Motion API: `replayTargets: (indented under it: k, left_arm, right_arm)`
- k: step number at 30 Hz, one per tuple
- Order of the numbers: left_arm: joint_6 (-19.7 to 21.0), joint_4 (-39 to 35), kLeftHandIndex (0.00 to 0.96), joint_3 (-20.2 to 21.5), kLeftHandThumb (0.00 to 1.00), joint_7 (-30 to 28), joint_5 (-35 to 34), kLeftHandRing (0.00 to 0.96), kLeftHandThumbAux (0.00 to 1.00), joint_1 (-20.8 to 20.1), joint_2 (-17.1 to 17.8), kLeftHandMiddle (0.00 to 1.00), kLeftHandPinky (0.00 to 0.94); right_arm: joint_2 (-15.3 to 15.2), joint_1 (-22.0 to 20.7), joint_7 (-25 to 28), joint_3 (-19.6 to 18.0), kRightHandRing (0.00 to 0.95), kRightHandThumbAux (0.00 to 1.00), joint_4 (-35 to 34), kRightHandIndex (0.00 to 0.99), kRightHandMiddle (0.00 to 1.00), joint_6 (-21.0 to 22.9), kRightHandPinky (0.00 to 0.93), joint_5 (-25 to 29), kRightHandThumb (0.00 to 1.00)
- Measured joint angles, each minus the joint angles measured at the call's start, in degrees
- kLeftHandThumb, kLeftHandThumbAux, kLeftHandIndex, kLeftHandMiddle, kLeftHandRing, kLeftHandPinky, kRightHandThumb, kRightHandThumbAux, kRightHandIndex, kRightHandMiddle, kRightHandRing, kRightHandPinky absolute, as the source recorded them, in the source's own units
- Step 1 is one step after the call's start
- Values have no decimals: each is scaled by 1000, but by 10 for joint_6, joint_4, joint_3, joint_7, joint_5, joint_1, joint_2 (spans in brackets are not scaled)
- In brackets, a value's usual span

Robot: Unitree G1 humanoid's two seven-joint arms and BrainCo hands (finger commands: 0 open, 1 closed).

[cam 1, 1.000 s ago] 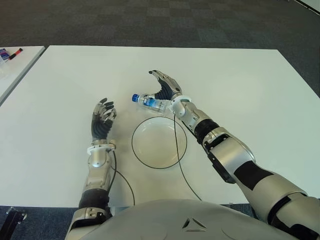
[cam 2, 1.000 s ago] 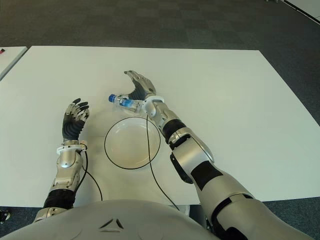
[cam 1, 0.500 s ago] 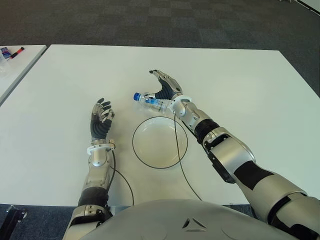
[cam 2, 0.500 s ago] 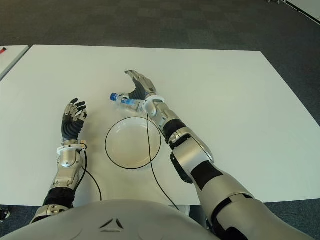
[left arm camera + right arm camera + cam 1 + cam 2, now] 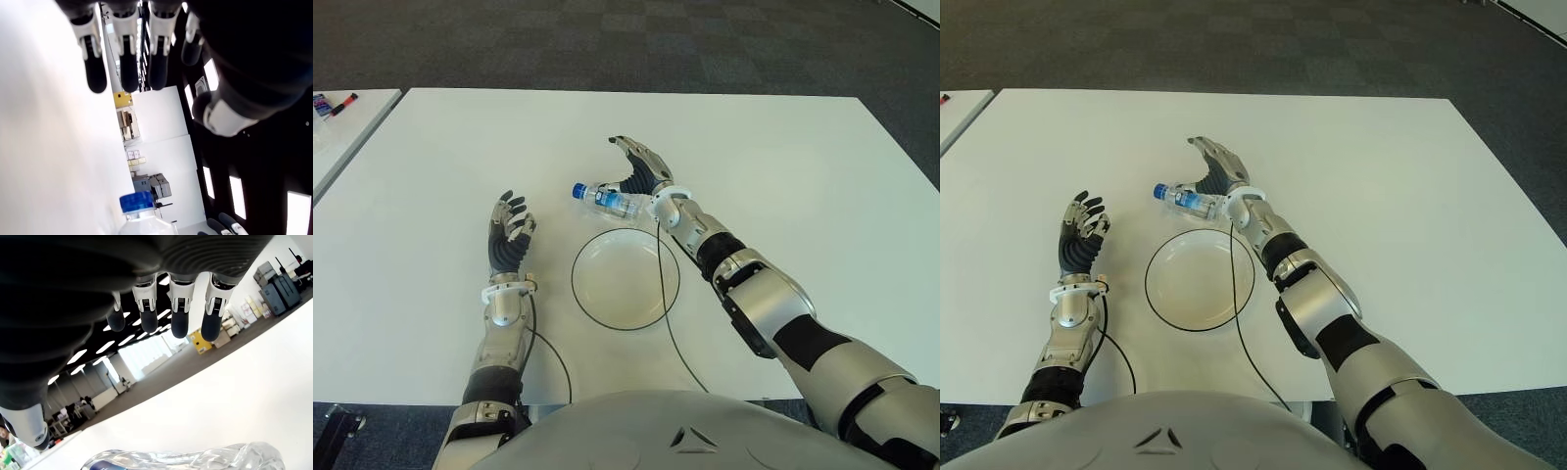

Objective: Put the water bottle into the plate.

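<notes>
One bottle [image 5: 604,200] lay on its side on the table [image 5: 803,166], just past the plate's [image 5: 625,279] far rim, not in it. Right hand [image 5: 641,173] sat right behind it, fingers spread, gripping nothing. Left hand [image 5: 508,238] was open too, left of the plate.

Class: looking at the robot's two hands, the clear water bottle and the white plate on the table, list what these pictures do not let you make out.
- Clear plastic water bottle with blue cap: its base is hidden behind the right hand in both eye views.
- Bottle label print: too small to read.
- White round plate with dark rim: absent from both wrist views.
- Left hand: exact height above the white table cannot be told.
</notes>
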Motion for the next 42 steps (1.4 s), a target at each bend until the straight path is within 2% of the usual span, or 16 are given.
replayTargets:
  k: [12, 19, 24, 31, 35, 39, 42]
  left_arm:
    - [-2, 24, 135, 3, 568, 0, -11, 222, 617, -3, 9, 203, 282]
    - [-2, 20, 145, -4, 596, 7, 8, 230, 623, -5, 9, 213, 284]
    - [4, 14, 153, -5, 631, 19, 21, 239, 624, -5, 8, 218, 310]
    - [18, -2, 154, -7, 647, 36, 37, 242, 636, -5, 6, 223, 289]
    - [28, -7, 156, -10, 629, 44, 46, 237, 642, -5, 5, 225, 267]
    - [38, -16, 155, -19, 622, 55, 59, 242, 647, -4, 3, 237, 263]
    - [42, -25, 151, -26, 591, 65, 70, 237, 645, -5, 0, 240, 247]
  right_arm:
    - [-3, 1, 2, -1, 151, 597, 1, 0, 92, -5, 236, 0, 412]
    - [-6, 1, 14, 1, 146, 587, 1, 0, 89, -7, 213, -1, 402]
    - [-8, 1, 40, 7, 106, 571, 1, 0, 57, 6, 152, -5, 361]
    - [-13, 1, 72, 23, 68, 554, 0, 0, 21, 38, 130, -13, 281]
    - [-16, 0, 91, 33, 58, 538, -1, 0, 9, 55, 131, -19, 228]
    - [-21, -3, 110, 46, 28, 518, -1, 0, 1, 65, 76, -29, 191]
    - [-24, -8, 122, 55, 19, 509, 0, 0, 0, 67, 71, -35, 177]
